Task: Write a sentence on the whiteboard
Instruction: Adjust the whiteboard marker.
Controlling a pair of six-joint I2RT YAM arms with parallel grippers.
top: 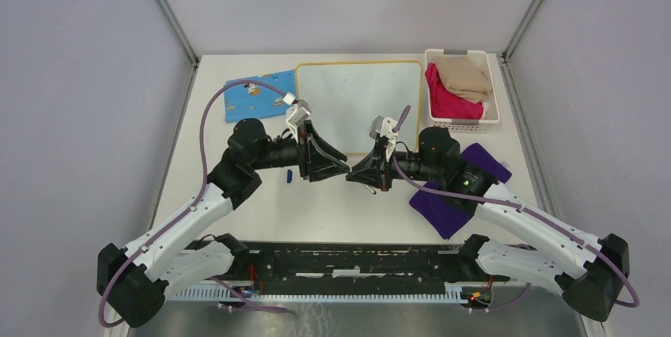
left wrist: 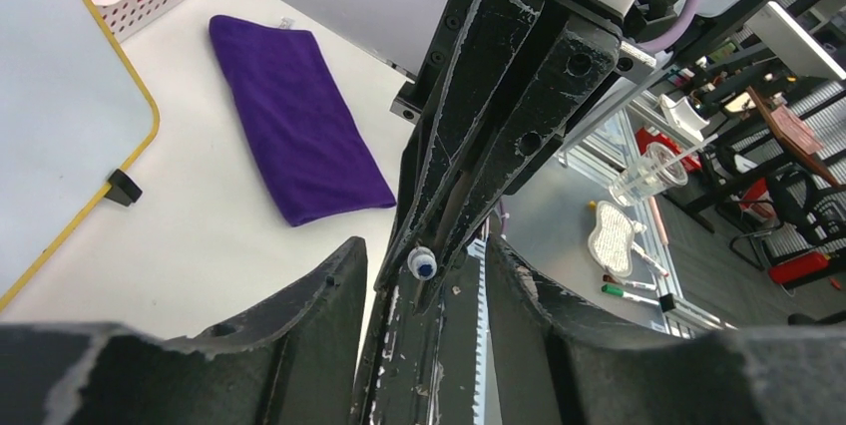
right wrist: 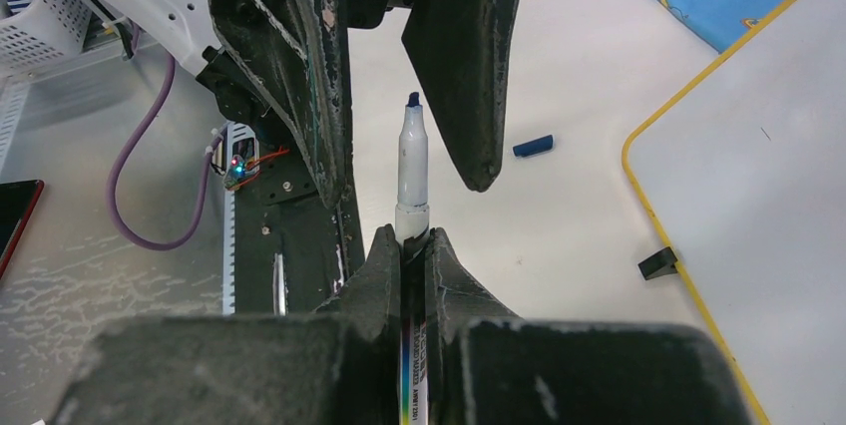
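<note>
The whiteboard (top: 360, 100) lies just beyond the right gripper (top: 354, 172), which pinches a marker (right wrist: 412, 161).

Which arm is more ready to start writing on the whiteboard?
Probably the right. The right gripper is shut on the marker, whose blue tip is bare; the cap lies apart. The left gripper stands open around that tip, gripping nothing. The whiteboard is blank.

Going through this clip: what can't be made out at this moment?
Top view: the marker sits hidden between the left hand and right hand, so contact is unreadable.
Right wrist view: the marker's barrel print is too small and partly covered by that hand's fingers.
The whiteboard: arms hide its near edge from above, both wrist views crop it; any writing is unconfirmed.
</note>
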